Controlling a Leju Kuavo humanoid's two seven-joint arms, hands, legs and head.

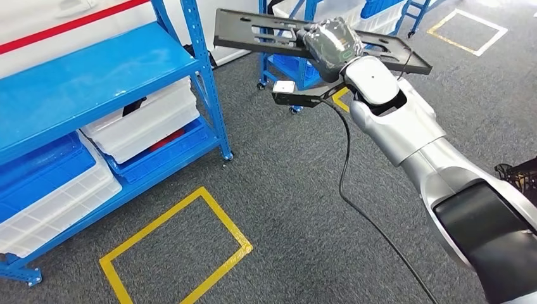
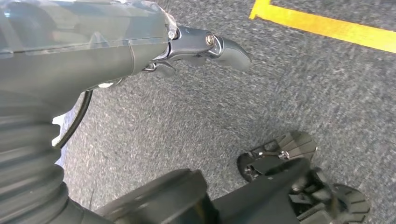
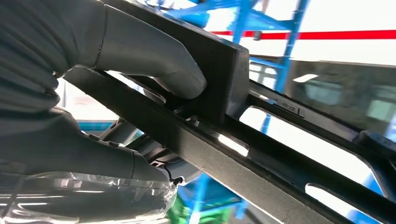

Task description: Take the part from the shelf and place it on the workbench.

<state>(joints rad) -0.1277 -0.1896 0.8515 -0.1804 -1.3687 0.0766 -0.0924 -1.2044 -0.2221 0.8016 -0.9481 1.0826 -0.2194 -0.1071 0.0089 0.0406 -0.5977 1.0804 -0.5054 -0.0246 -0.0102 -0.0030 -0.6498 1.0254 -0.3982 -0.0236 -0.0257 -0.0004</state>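
- Head view: the right hand (image 1: 334, 43), at top centre of the frame, grips the part (image 1: 266, 33), a flat black slotted plate held off the floor. Its long axis runs across the frame from upper left to right, roughly level, and its length extends to both sides of the hand about equally. No workbench is visible here, so the carry looks unfinished.
- Head view: the blue shelf (image 1: 88, 76) fills the left side. Translucent white bins (image 1: 142, 126) sit on its lower tier; a red shape shows beneath one of them, its nature unclear. A yellow floor marking (image 1: 177, 253) lies at lower centre.
- Left wrist view: the left hand (image 2: 196, 49) hangs over grey carpet, holding nothing. One finger juts out straight; how the others lie I cannot tell.
- Right wrist view: the thumb (image 3: 154, 60) presses on a raised block of the plate while fingers clamp from the other side. The right hand is the only one positioned to set it down.
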